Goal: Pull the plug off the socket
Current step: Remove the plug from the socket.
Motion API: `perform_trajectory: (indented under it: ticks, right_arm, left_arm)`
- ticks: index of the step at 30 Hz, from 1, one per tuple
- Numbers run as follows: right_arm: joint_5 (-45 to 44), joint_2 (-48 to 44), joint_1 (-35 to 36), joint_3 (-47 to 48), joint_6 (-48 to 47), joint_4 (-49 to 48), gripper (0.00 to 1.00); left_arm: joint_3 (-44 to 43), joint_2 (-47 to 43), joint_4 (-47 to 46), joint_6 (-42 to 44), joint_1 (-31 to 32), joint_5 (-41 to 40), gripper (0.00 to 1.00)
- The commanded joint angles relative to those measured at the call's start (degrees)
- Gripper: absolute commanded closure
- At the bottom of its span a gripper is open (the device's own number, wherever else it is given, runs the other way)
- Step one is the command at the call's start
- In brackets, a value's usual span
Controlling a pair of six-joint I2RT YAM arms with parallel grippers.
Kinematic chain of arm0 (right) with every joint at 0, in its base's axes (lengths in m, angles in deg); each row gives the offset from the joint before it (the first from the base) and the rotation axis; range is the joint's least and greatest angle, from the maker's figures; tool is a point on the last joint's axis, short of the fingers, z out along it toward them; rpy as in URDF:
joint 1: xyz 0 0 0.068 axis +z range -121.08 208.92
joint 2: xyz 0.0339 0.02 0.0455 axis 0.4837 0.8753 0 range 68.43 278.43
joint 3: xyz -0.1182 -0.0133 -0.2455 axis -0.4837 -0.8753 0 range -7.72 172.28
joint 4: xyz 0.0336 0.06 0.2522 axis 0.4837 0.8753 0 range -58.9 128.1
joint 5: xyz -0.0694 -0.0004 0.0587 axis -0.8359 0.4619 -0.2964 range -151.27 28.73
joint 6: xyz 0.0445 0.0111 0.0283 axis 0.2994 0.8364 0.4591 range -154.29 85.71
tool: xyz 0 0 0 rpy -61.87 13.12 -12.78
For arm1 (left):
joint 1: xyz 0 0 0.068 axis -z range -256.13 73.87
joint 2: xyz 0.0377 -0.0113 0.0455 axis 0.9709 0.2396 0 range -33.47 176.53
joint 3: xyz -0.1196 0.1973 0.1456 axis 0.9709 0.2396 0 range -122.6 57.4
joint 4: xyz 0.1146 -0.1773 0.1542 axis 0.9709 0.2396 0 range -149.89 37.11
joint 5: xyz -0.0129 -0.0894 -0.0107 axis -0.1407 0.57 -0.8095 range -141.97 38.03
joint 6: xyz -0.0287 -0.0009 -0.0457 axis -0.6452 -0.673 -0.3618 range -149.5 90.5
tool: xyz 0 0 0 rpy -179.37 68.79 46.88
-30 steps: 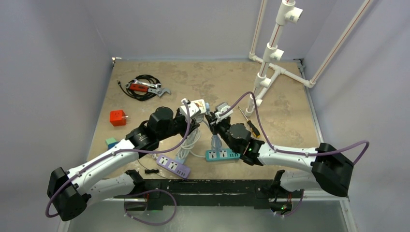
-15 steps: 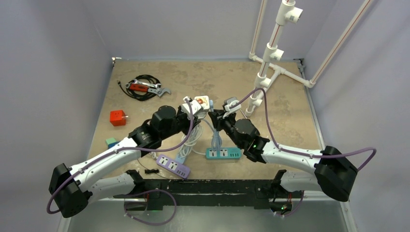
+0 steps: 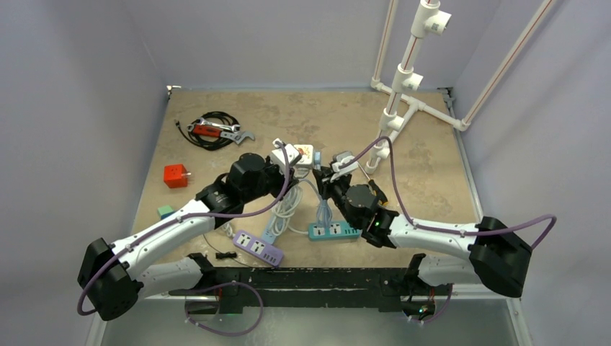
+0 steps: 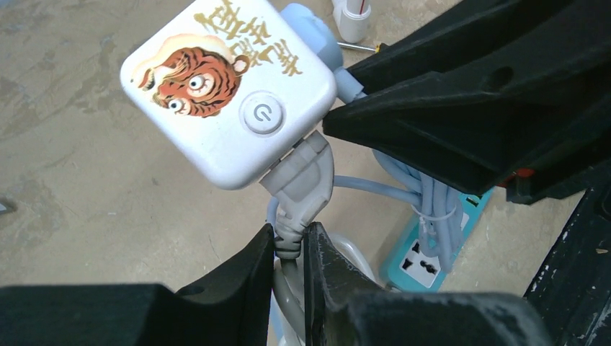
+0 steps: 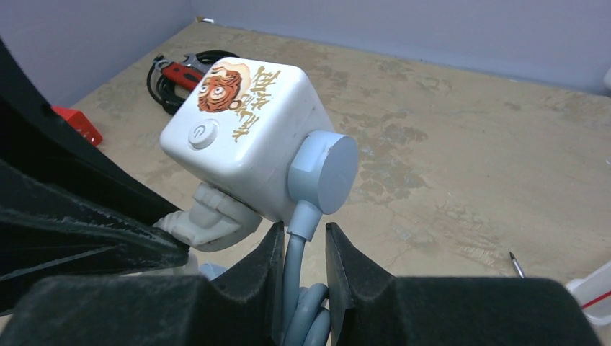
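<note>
Left pincer (image 4: 289, 244), matte black and wedge-shaped, is pinching tight on the round light grey cord (image 4: 288, 268) just under its ribbed moulded collar (image 4: 302, 180). Right pincer (image 5: 302, 241) is squeezing shut on the smooth grey-blue cable (image 5: 295, 285) right beneath the plug (image 5: 328, 169), a disc-shaped grey-blue cap that is sitting flush in one side of the socket (image 4: 216, 86). That socket, a glossy white rounded cube bearing a tiger print and a round button, is hanging between both pincers above the mottled tan table (image 5: 461, 137).
</note>
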Motion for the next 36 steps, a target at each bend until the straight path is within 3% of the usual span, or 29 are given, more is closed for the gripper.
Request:
perform_trajectory:
  ticks: [1,13,23,28,30,33,34,36]
  right_arm:
    - [-14.13,-0.16,3.15,-0.13,-2.63,-6.69,1.0]
    - [-22.98,1.87,3.77,0.72,-0.68,-4.96,1.0]
    - [-15.44,-3.54,-4.29,-1.65,2.37,-2.27,1.0]
    - [-9.3,-4.58,-4.3,-2.97,-0.49,-5.85,1.0]
    - [-6.13,-5.67,-4.22,-3.85,-1.11,-7.28,1.0]
    - [-0.59,-8.5,-4.14,-6.02,-1.77,-10.85,1.0]
    - [0.69,-9.52,-4.13,-6.74,-1.78,-11.94,1.0]
    - [2.04,-11.26,-4.04,-7.94,-1.44,-13.75,1.0]
  left_arm:
    - [-3.47,-0.09,-1.75,-3.64,-5.0,-6.18,1.0]
    - [-2.72,-1.55,-2.68,-3.91,-6.33,-3.79,1.0]
    - [-3.31,0.2,-1.49,-3.86,-6.34,-4.63,1.0]
    - [-3.87,1.28,-2.18,-2.9,-6.31,7.1,0.99]
    - [-4.39,2.22,-2.3,-2.6,-6.34,12.47,0.78]
    - [-4.28,2.56,-3.24,-3.12,-6.34,16.03,0.35]
    - [-4.06,2.52,-3.71,-3.45,-6.35,16.96,0.26]
    - [-3.6,2.72,-4.62,-4.27,-6.41,19.2,0.19]
